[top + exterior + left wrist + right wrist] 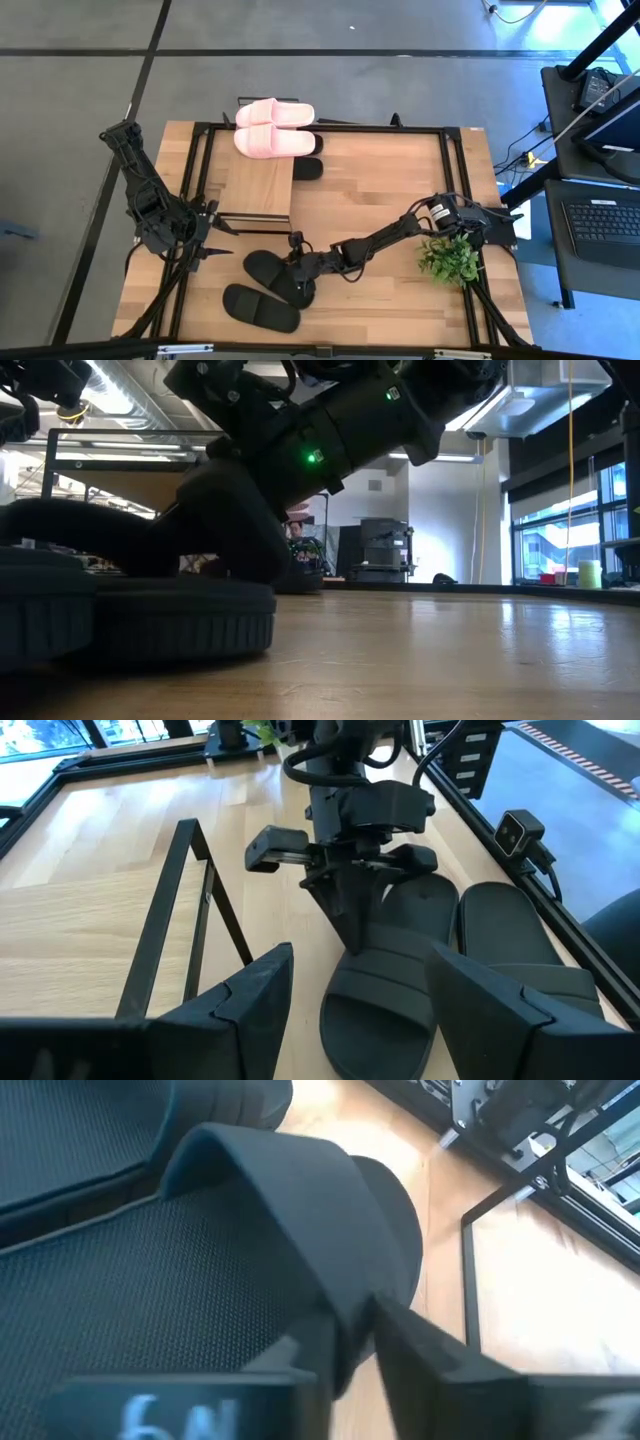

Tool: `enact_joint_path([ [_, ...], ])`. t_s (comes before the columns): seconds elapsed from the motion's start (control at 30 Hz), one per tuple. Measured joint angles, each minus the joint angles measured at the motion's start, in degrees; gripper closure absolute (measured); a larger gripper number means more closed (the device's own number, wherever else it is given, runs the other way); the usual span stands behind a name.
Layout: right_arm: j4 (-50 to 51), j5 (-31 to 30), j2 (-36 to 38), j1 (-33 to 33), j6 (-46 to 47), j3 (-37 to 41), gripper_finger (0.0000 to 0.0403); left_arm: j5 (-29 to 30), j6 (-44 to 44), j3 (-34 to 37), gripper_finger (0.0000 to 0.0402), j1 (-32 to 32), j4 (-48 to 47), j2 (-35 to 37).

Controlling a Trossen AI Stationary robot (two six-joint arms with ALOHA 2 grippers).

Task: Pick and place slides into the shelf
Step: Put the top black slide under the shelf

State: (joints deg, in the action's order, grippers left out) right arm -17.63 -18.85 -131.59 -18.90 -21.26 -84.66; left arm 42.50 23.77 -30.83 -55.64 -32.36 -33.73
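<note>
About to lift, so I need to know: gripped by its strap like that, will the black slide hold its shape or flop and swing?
The right gripper pinches the black slide by its wide strap. The strap keeps its arch, so it looks fairly stiff, probably foam and light. Held at one edge of the strap, the sole may tilt or swing. The textured footbed suggests little slipping.

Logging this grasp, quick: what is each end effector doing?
Left end effector: open, empty.
Right end effector: shut on a black slide's strap.

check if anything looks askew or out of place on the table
The pink slides lie crosswise on the shelf, hanging over its right edge. Two black slides, partly hidden, stick out of the shelf's right side. Nothing looks spilled or damaged.
</note>
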Motion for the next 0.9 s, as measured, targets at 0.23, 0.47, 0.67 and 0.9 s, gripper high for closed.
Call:
enact_joint_path([
  [0.23,-1.0,0.1,0.5,0.0,2.5,0.1,0.0386,0.0,0.0,0.0,0.0185,0.0,0.0,0.0],
  [0.47,5.0,-0.2,8.0,-1.6,4.0,0.0,0.0392,0.0,0.0,0.0,0.0185,0.0,0.0,0.0],
  [0.67,23.9,0.5,17.6,-4.3,12.3,0.1,0.0392,0.0,0.0,0.0,0.0185,0.0,0.0,0.0],
  [0.9,45.7,-6.8,24.6,-5.7,23.9,0.0,0.0392,0.0,0.0,0.0,0.0185,0.0,-0.1,0.0],
])
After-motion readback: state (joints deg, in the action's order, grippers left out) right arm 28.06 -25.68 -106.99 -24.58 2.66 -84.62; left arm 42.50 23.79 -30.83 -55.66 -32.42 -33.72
